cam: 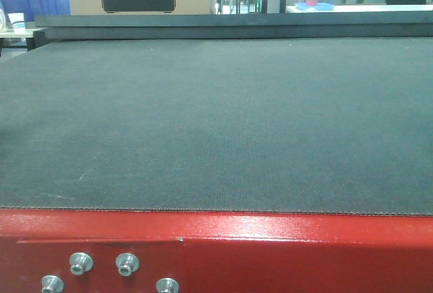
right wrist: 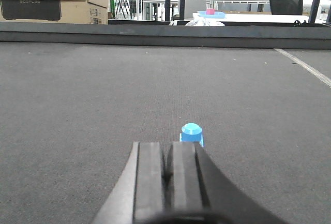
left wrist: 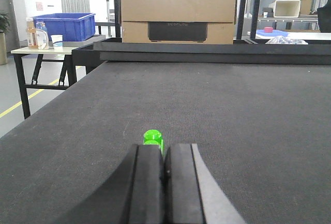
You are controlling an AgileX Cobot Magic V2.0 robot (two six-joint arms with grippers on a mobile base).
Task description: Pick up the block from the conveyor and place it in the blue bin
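Left gripper (left wrist: pixel 164 150): jaws clenched flush together. The green block (left wrist: pixel 153 137) lies on the conveyor (left wrist: pixel 232 120) at 12 o'clock, just beyond the tips; contact cannot be determined. Right gripper (right wrist: pixel 168 149): jaws clenched likewise, with the blue block (right wrist: pixel 192 133) at 1 o'clock, just beyond. The bin (left wrist: pixel 64 26) stands at 10 o'clock, well apart.

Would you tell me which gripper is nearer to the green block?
Left. The green block sits just past the tips of the left gripper; the right gripper has only a blue block ahead, no green one in its view.
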